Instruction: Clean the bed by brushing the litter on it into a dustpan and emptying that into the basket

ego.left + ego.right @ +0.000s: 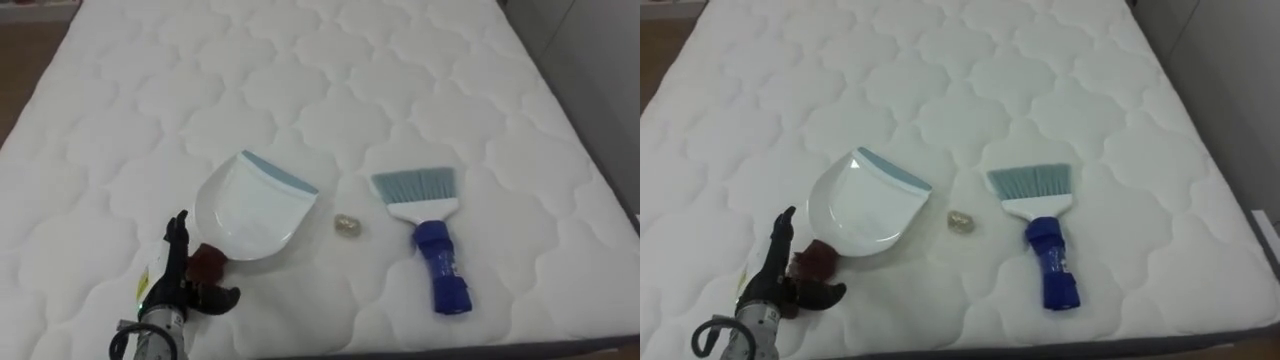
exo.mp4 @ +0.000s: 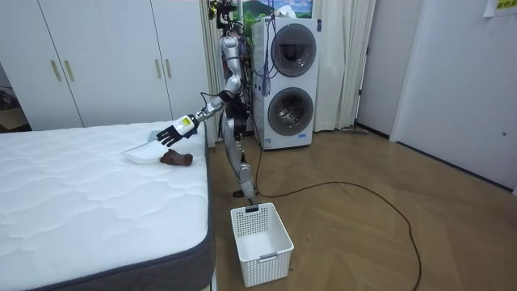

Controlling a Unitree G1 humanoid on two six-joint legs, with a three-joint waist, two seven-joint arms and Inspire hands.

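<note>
On the white quilted mattress (image 1: 300,70) lies a white dustpan (image 1: 250,208) with a pale blue lip and a dark red handle (image 1: 208,263) that points toward me. A small crumpled scrap (image 1: 347,225) sits just right of the pan. Further right lies a brush (image 1: 432,235) with light blue bristles and a blue handle. My left hand (image 1: 172,275) is at the lower left, right beside the pan's handle. Its fingers are straight and point up the bed, its thumb is spread to the right, and it holds nothing. In the room view that hand (image 2: 176,132) hovers over the dustpan (image 2: 144,153).
I stand at the bed's side, left arm stretched over it. The mattress's right edge (image 1: 605,175) drops to the floor. A white basket (image 2: 260,241) stands on the wood floor by the bed's corner. A stacked washer and dryer (image 2: 291,81) is behind me.
</note>
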